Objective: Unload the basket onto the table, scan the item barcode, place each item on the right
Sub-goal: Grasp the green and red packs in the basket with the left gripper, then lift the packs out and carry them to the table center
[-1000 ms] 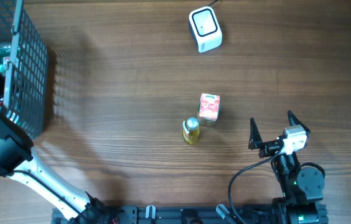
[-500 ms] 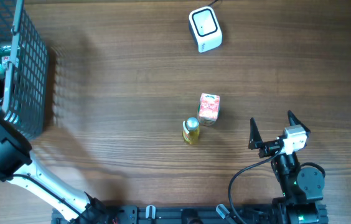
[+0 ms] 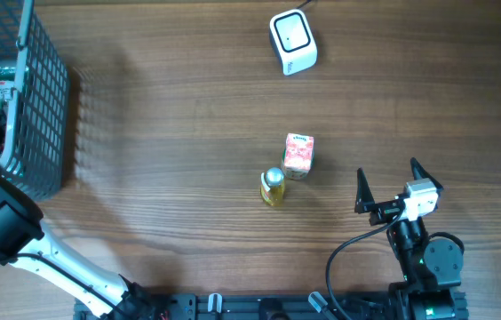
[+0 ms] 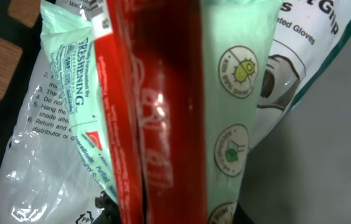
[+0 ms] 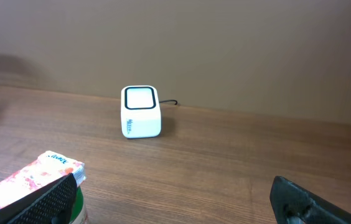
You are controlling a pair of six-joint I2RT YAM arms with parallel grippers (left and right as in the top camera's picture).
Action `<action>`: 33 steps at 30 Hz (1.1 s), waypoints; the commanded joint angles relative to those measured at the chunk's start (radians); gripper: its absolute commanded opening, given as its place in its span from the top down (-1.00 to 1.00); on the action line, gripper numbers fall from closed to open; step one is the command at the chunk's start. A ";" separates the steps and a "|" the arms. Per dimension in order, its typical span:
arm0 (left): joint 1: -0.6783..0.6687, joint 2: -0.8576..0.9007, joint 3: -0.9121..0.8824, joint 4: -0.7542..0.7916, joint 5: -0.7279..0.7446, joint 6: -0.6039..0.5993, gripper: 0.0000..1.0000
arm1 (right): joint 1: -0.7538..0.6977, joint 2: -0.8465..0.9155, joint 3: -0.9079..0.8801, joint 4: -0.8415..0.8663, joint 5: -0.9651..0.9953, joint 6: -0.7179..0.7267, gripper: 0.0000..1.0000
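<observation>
My left gripper (image 4: 172, 214) is down inside the wire basket (image 3: 46, 107) at the table's left edge. Its dark fingers (image 4: 108, 204) are shut on an item, a flat packet with a red band and pale green sides (image 4: 157, 93), which fills the left wrist view. In the overhead view the basket wall mostly hides the gripper and the packet. The white barcode scanner (image 3: 292, 41) stands at the far middle of the table, its window up; it also shows in the right wrist view as the scanner (image 5: 140, 111). My right gripper (image 3: 387, 171) rests open at the front right, holding nothing.
A pink carton (image 3: 298, 154) and a yellow bottle with a silver cap (image 3: 272, 187) stand together mid-table, left of the right gripper. In the basket lie a white gloves packet (image 4: 306, 62) and a clear printed bag (image 4: 38, 143) beside the held packet.
The left jaws have closed from wide open onto the red and green packet, and the left arm shifted slightly in the basket. The right arm has not moved.
</observation>
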 commanded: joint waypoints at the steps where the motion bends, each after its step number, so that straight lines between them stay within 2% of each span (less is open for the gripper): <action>1: 0.019 -0.069 -0.004 -0.023 0.040 -0.093 0.77 | -0.003 -0.006 -0.001 0.003 0.009 -0.005 -0.99; 6: 0.006 -0.246 0.033 0.004 0.108 -0.187 0.91 | -0.003 -0.006 -0.001 0.003 0.009 -0.005 -0.99; 15: -0.063 -0.587 0.035 0.107 0.104 -0.242 0.91 | -0.003 -0.006 -0.001 0.003 0.009 -0.005 -1.00; 18: -0.111 -0.697 0.035 0.095 0.104 -0.246 0.91 | -0.003 -0.006 -0.001 0.003 0.009 -0.005 -0.99; 22: -0.201 -0.807 0.035 0.016 0.103 -0.316 0.88 | -0.003 -0.006 -0.001 0.003 0.009 -0.005 -0.99; 26: -0.341 -0.888 0.035 -0.168 0.103 -0.453 0.90 | -0.003 -0.006 -0.001 0.003 0.009 -0.005 -0.99; 30: -0.488 -0.904 0.035 -0.360 0.093 -0.568 0.92 | -0.003 -0.006 -0.001 0.003 0.009 -0.005 -0.99; 33: -0.617 -0.888 0.014 -0.472 0.011 -0.613 0.91 | -0.003 -0.006 -0.001 0.003 0.009 -0.005 -0.99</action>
